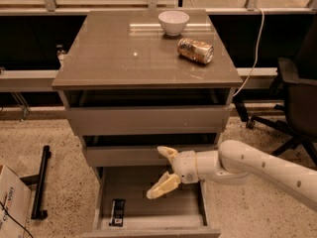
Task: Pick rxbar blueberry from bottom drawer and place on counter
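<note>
— Rxbar blueberry (117, 212) first: how is it looking?

— It is showing as a small, flat, dark rectangle with a pale patch of print near its front end. It is lying flat on the floor of the bottom drawer (148, 230), in the front left corner, just beside the left wall, with its long side running front to back.

— And the drawer?

— It is standing pulled out beneath the two shorter drawers, with its inside open to view from above.

— How is the arm (257, 165) sitting?

— It is reaching in from the right, white and rounded, sloping gently down toward the cabinet with the wrist pointing left.

— And the gripper (156, 172)?

— It is hovering over the middle of the open drawer, to the right of the bar and apart from it. Its two pale fingers (166, 185) are spreading wide with nothing between them. One is pointing up and left across the middle drawer's front, and the other is angling down and left toward the drawer floor.

— What is the counter (114, 58) carrying?

— It is carrying a white bowl (173, 21) at the back and a gold can (195, 50) lying on its side, just in front of the bowl and to its right.
</note>
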Tool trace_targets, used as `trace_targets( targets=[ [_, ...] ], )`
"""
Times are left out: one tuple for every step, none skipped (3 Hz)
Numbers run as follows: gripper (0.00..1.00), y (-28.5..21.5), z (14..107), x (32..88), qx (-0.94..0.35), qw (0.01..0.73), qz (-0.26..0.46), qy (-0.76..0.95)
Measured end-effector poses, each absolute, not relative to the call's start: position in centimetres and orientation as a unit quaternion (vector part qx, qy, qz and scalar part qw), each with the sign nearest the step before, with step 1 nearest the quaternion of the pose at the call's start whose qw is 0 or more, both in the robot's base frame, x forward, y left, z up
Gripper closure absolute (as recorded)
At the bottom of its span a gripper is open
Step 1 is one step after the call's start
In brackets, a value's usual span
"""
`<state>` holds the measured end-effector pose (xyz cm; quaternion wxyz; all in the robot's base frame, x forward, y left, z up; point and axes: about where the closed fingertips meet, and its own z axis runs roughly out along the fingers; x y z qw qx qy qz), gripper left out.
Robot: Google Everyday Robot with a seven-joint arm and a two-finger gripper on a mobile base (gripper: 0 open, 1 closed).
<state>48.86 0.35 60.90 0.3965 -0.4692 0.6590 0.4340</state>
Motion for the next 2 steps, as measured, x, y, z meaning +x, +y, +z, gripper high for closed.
trace_targets(
  targets=[
    [0.0, 0.89, 54.86, 49.68, -0.476, 0.365, 0.421, 0.68],
    [0.0, 0.89, 54.78, 49.66, -0.476, 0.364, 0.422, 0.68]
  ],
)
